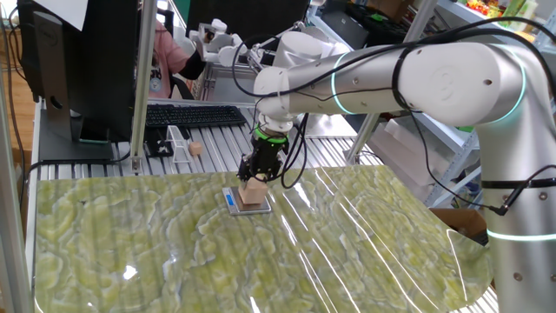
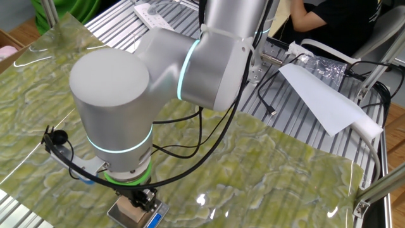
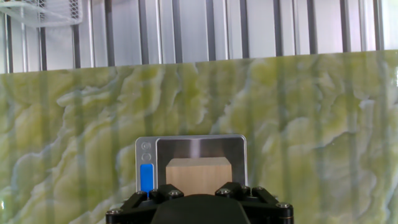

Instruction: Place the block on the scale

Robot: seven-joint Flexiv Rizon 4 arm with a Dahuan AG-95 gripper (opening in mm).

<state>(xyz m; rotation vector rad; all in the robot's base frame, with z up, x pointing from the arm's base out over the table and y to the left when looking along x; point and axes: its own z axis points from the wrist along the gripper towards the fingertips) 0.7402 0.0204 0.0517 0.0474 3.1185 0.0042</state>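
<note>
The block (image 1: 254, 195) is a light tan wooden cube. It stands on the dark plate of the scale (image 1: 233, 201), which lies on the green marbled mat. My gripper (image 1: 257, 176) hangs straight above it with the jaws down around the block's upper sides, shut on it. In the other fixed view the block (image 2: 128, 208) shows under the arm on the scale (image 2: 154, 220), with a black finger (image 2: 146, 199) against its side. In the hand view the block (image 3: 198, 175) fills the middle of the scale's plate (image 3: 199, 148), just above the gripper's black body. The fingertips are hidden there.
A black keyboard (image 1: 195, 115), a small tan cube (image 1: 196, 149) and a clear stand (image 1: 179, 144) lie behind the mat on the slatted table. A monitor (image 1: 82, 61) stands at the back left. A white paper (image 2: 323, 101) and cables lie beyond the mat.
</note>
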